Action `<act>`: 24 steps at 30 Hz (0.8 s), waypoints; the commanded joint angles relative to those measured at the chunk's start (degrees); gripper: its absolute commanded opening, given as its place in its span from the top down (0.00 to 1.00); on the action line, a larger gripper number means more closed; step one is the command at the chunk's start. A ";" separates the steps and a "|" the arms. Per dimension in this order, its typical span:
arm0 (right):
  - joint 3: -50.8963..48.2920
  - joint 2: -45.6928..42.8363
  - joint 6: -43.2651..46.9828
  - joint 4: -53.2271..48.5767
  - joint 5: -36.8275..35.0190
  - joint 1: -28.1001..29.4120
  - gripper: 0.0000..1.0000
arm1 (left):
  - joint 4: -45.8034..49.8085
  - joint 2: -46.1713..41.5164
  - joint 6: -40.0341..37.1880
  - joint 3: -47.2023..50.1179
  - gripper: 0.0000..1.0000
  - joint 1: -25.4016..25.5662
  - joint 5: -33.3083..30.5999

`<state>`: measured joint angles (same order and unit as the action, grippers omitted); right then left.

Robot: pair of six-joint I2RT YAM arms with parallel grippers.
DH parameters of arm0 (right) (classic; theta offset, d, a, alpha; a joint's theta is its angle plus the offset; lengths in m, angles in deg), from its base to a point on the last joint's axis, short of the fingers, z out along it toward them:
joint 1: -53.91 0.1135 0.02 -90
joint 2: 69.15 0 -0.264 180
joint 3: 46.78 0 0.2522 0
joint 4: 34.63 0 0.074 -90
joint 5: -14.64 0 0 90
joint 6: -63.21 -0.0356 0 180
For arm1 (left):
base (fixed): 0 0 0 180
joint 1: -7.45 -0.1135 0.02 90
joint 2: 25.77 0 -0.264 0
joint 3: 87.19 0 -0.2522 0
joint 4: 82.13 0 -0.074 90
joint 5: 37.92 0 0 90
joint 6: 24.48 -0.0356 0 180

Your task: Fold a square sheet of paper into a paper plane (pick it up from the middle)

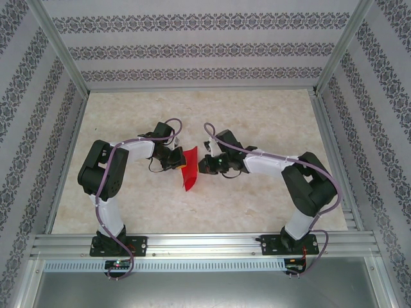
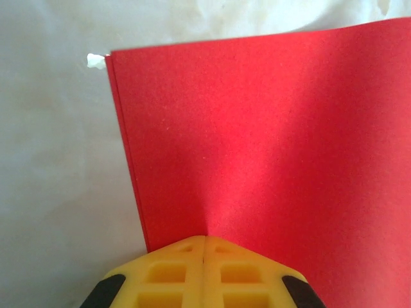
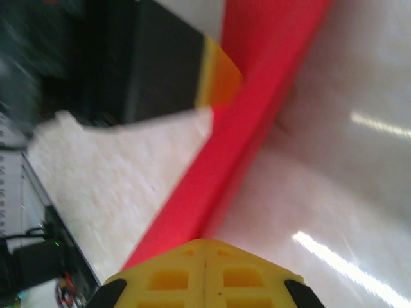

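Top external, left end effector [image 1: 180,162] pinching red paper [image 1: 190,173]

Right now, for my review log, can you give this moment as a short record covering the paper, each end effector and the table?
paper: red sheet, folded double, with layered edges visible in the left wrist view
position: held between the two arms over the middle of the table
left end effector: shut on the red sheet
right end effector: shut on the edge of the red sheet
fold stage: a bent folded panel, not yet a pointed dart
contact with table: cannot tell
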<state>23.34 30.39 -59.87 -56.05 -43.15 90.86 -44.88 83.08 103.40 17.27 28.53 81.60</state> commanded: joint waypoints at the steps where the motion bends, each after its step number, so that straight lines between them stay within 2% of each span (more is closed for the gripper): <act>1: 3.47 2.41 1.12 -3.57 -0.58 -0.76 0.97 | 7.99 4.92 -1.44 3.47 1.00 0.29 -10.01; 9: 1.36 -3.84 2.31 -10.07 -12.59 -4.08 0.93 | 7.72 4.78 -1.35 3.46 1.00 0.34 -10.00; 13: 2.12 -2.69 1.45 -6.66 -9.13 -2.58 0.91 | 7.98 4.45 -1.43 3.59 1.00 0.28 -10.19; 17: 6.18 4.32 -1.71 -2.75 -3.85 0.57 0.92 | 7.96 4.39 -1.38 3.75 1.00 0.36 -10.35; 24: 11.59 13.02 -4.14 -0.94 -3.33 2.37 0.95 | 7.89 4.27 -1.31 3.95 1.00 0.30 -10.36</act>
<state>33.40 41.85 -62.32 -58.94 -47.63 93.57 -44.90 83.00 103.23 17.33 28.53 81.57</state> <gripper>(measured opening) 0.058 0.055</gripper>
